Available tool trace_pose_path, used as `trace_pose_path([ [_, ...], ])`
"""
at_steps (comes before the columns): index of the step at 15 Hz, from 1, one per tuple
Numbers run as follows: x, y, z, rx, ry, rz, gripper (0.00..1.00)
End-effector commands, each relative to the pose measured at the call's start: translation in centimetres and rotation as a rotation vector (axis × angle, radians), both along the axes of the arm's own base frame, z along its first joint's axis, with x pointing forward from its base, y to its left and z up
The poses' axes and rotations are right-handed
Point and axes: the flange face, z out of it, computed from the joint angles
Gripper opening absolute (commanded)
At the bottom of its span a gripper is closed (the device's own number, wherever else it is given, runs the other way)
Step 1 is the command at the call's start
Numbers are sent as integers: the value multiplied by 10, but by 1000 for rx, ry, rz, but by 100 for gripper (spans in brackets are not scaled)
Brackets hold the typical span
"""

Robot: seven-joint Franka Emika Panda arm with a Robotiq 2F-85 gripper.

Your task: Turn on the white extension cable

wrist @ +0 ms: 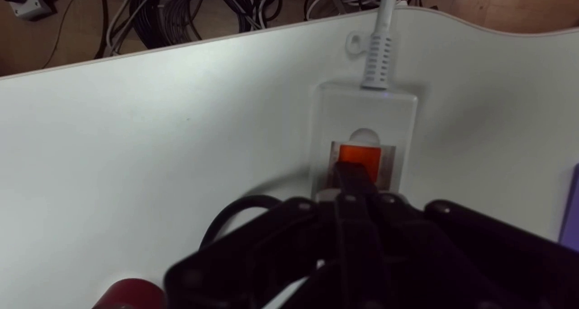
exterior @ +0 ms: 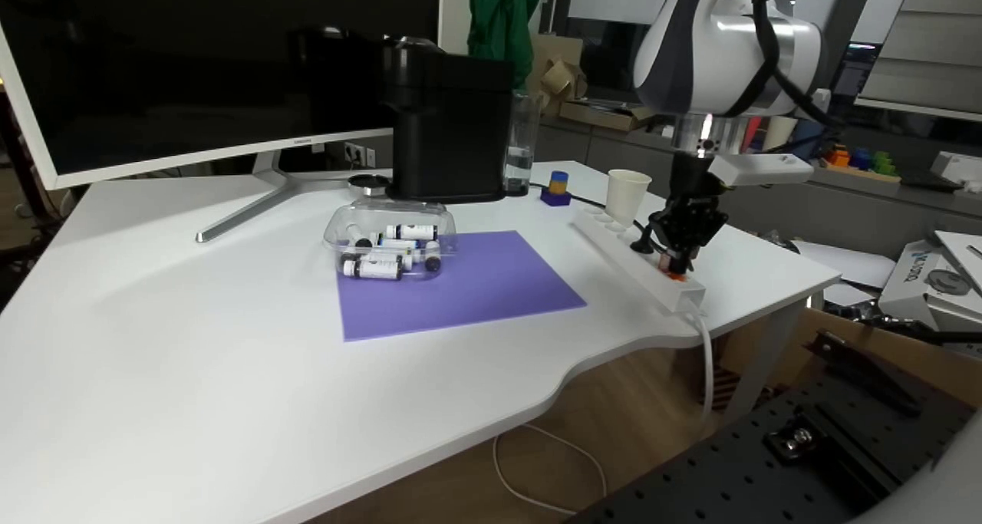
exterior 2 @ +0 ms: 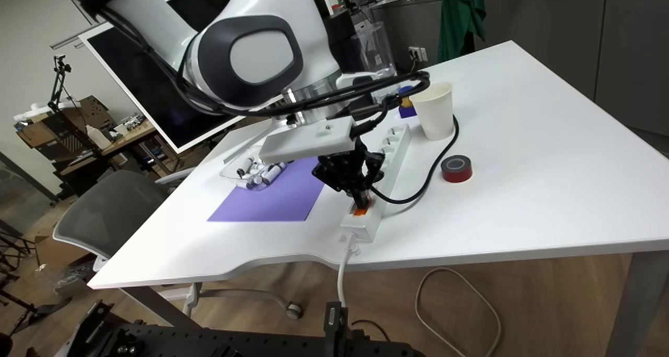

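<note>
White extension cable (exterior: 632,265) lies flat on the bench (exterior 2: 538,163), directly below the hand (exterior 2: 361,203); only one hand in play, so no reach question. Long axis runs from the bench edge, where the white cord (exterior 2: 341,281) drops off, inward to just beside the paper cup (exterior 2: 435,114). Wrist view has that axis near vertical, cord end at top. Fingers are together, nothing seen pinched between them, pointing down like a single poker. Tips are over the red-orange switch (wrist: 360,154) near the cord end: they hide its cup-side part, cord-side part shows. Touching or just above, can't tell; rocker tilt and whether it's lit, can't tell either. My read: this is the press step, most of the job is positioning and that looks done. Next should be a short push straight down; if the on side is the cord-side half, shift along the long axis toward the cord first, no sideways move. Risks: slipping off the rocker, skidding the strip, or snagging the black lead (wrist: 253,201) looped close beside the hand.
</note>
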Motion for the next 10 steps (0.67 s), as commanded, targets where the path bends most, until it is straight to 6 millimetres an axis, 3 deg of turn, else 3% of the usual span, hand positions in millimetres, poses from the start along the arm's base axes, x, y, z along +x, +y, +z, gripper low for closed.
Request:
trace_pose_path([
  [1,4,2,-2,-3,-1,8,0],
  [10,-15,16,5,-37,-36,24,0],
])
